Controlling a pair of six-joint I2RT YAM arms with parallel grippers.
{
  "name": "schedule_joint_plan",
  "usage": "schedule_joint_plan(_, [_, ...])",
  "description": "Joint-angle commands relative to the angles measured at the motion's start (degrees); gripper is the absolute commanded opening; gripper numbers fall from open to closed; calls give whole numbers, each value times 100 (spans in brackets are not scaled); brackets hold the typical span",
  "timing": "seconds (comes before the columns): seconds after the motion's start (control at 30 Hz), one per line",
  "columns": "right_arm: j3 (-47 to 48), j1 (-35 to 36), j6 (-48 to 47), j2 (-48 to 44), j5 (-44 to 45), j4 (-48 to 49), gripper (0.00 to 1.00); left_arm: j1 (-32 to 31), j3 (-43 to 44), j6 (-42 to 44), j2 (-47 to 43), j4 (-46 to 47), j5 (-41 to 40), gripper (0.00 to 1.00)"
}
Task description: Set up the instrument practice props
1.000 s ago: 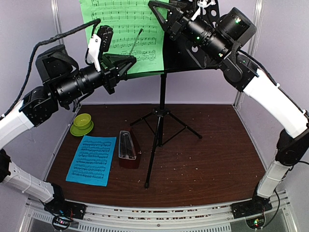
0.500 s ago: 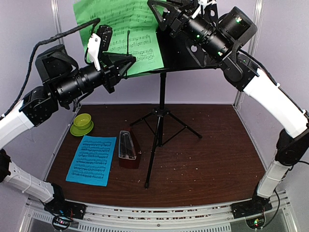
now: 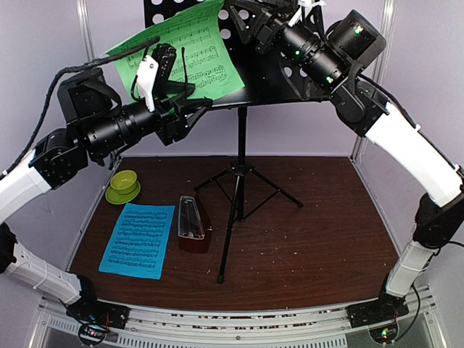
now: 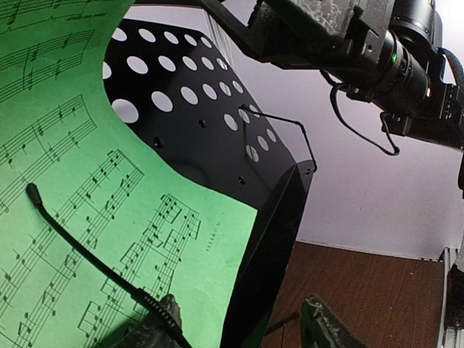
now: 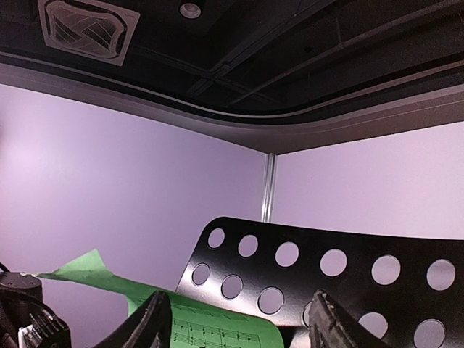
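Observation:
The black music stand (image 3: pixel 239 181) rises from mid-table, its hole-punched desk (image 3: pixel 275 80) (image 4: pixel 196 123) (image 5: pixel 326 268) at the top. The green sheet (image 3: pixel 181 54) (image 4: pixel 87 181) (image 5: pixel 210 330) rests on the desk's ledge and droops forward to the left, with a thin wire arm (image 4: pixel 80 246) across it. My left gripper (image 3: pixel 199 109) (image 4: pixel 243 322) is open just below the sheet's lower corner and the ledge, gripping nothing. My right gripper (image 3: pixel 238 22) (image 5: pixel 239 322) hangs open before the desk's top edge. The blue sheet (image 3: pixel 138 239) and the metronome (image 3: pixel 192 221) lie on the table.
A small lime-green bowl (image 3: pixel 123 186) sits at the table's back left. The stand's tripod legs (image 3: pixel 225 254) spread across the brown tabletop (image 3: pixel 326 239). Purple walls close the back and sides.
Both grippers have opened. The green sheet, flat against the desk before, has folded forward and left, baring the desk's holes. The right gripper has come off the sheet's top edge.

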Motion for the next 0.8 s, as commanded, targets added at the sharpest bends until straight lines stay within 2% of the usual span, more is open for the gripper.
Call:
schedule_joint_plan(0.0, [-10,9,-46,-161,164,-4,65,-17,463,-35,95,-201,222,61])
schedule_joint_plan(0.13, [-140,-6,-33,-299,235,-107,63,-17,624,-277,8,-366,269,67])
schedule_joint_plan(0.3, [-521,-35,111,-565,352,-296,53,-17,933,-643,-81,-767,-66,71])
schedule_joint_plan(0.47, [-1175,-45,333,-1002,404,-491,46,-17,1178,-943,-130,-764,-592,71])
schedule_joint_plan(0.77, [-1903,-40,763,-1404,374,-933,38,0,2775,-1025,624,-1224,-1295,72])
